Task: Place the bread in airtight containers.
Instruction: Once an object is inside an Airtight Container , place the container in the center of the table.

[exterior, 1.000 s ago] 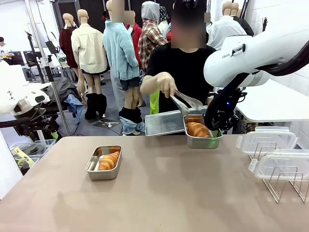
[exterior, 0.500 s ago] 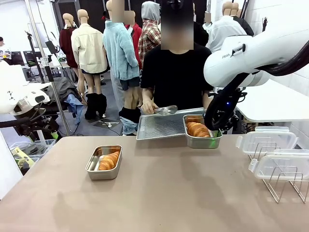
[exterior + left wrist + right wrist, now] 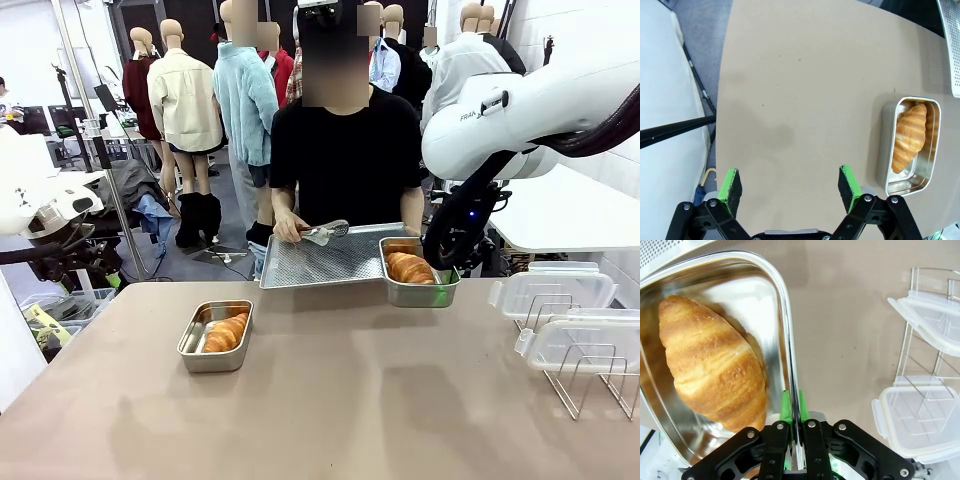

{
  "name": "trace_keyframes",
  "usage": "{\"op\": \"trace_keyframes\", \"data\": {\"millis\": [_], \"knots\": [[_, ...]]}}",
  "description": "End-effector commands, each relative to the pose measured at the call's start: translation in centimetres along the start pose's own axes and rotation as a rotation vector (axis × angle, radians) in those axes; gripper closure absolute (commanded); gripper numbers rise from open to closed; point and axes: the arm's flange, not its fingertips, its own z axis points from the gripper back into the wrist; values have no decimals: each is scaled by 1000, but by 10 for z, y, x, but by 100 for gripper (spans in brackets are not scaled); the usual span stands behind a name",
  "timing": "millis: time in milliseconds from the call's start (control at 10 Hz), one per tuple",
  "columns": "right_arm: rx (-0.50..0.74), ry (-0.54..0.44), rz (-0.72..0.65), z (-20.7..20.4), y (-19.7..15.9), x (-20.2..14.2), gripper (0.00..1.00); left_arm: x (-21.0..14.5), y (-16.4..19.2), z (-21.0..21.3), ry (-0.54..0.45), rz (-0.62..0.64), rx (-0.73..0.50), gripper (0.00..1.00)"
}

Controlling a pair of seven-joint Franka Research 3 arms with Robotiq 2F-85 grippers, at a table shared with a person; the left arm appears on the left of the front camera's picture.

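Lids (image 3: 555,290) on a wire rack (image 3: 590,385) sit beside the tin (image 3: 420,292) clamped by right fingers (image 3: 785,406); left fingers (image 3: 731,184) gape wide.

On the surface (image 3: 330,410), left of the middle, sits the left tin (image 3: 212,362) with a croissant (image 3: 227,332) lying in it. The right tin (image 3: 420,296) is at the far edge, right of the middle, with a second croissant (image 3: 410,267) inside, and my right fingers (image 3: 441,283) are clamped on its rim. Just left of that tin, beyond the far edge, is the tray (image 3: 330,262), with tongs (image 3: 325,232) in the person's hand (image 3: 288,228) over its far side. At my far right, the lids (image 3: 555,288) rest on a wire rack (image 3: 585,390).
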Motion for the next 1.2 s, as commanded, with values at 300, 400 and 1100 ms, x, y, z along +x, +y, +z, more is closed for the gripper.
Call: {"op": "trace_keyframes", "data": {"millis": [300,400,1100], "knots": [[7,-23,11,0,-1,-1,100,2,0,2,11,14,23,0],[7,-23,11,0,-1,-1,100,2,0,2,11,14,23,0],[-55,-15,-39,-41,10,10,100,2,0,2,11,14,23,0]]}}
